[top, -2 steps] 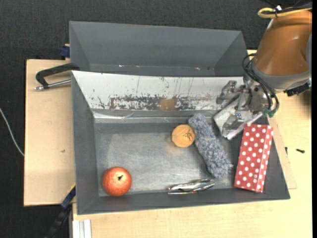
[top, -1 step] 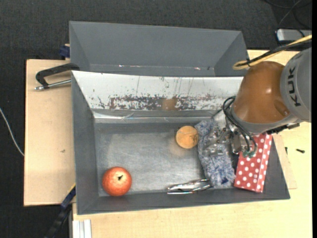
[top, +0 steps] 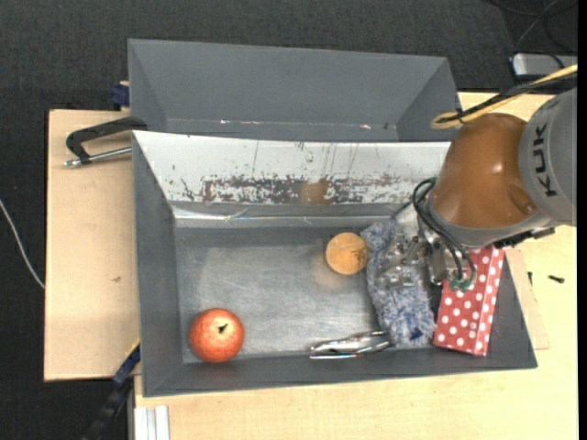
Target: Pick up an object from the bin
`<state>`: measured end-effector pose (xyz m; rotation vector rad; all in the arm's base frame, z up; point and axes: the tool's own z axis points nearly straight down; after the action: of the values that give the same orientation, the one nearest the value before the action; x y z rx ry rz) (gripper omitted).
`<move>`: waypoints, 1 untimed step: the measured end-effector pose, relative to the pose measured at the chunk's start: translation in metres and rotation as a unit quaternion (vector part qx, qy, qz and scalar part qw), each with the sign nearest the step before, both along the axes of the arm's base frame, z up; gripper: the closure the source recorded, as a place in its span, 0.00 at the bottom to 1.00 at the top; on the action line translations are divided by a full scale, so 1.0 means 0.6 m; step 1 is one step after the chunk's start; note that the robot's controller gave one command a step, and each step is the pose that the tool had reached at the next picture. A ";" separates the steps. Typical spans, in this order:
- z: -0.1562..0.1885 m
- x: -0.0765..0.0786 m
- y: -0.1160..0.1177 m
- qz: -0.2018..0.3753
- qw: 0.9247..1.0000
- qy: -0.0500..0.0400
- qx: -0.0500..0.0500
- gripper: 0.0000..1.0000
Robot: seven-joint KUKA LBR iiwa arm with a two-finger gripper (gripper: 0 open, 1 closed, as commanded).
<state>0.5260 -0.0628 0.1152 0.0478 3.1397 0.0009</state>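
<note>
Grey metal bin [top: 154, 273], seen from above and a little to one side. The arm enters from the right. Its wrist carries a rounded orange-brown cover [top: 481, 181], with dark cables hanging beneath it.

Gripper [top: 415, 262]: down inside the right-hand part of the bin, directly over the upper end of a crumpled blue-grey cloth [top: 404, 308]. Its metal parts overlap the folds there. It appears to be touching the fabric, though the tangle of cables and folds at that spot makes contact hard to confirm. Whether the gripper is open or closed I cannot tell.

Cloth: a long bunched strip on the bin floor, right of centre, running from about the middle of the floor down towards the front wall.

Other contents, noted in turn:
- Red packet with white dots [top: 470, 308]: just beside the cloth on its right, against the bin's right wall, its top end under the gripper's cables.
- Round tan object [top: 346, 253], rough-surfaced: on the floor just left of the cloth's upper end, near the gripper.
- Silvery metal tool [top: 353, 345], long and thin: lying flat along the front wall, its right end meeting the cloth's lower end.
- Red apple [top: 216, 335]: upright in the front left corner, well apart from the gripper and the rest.
</note>
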 end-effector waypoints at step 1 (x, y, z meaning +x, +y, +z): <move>0.001 0.007 0.003 0.049 0.999 -0.001 0.000 1.00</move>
<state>0.5301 -0.0612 0.1157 -0.1059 3.1370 -0.0001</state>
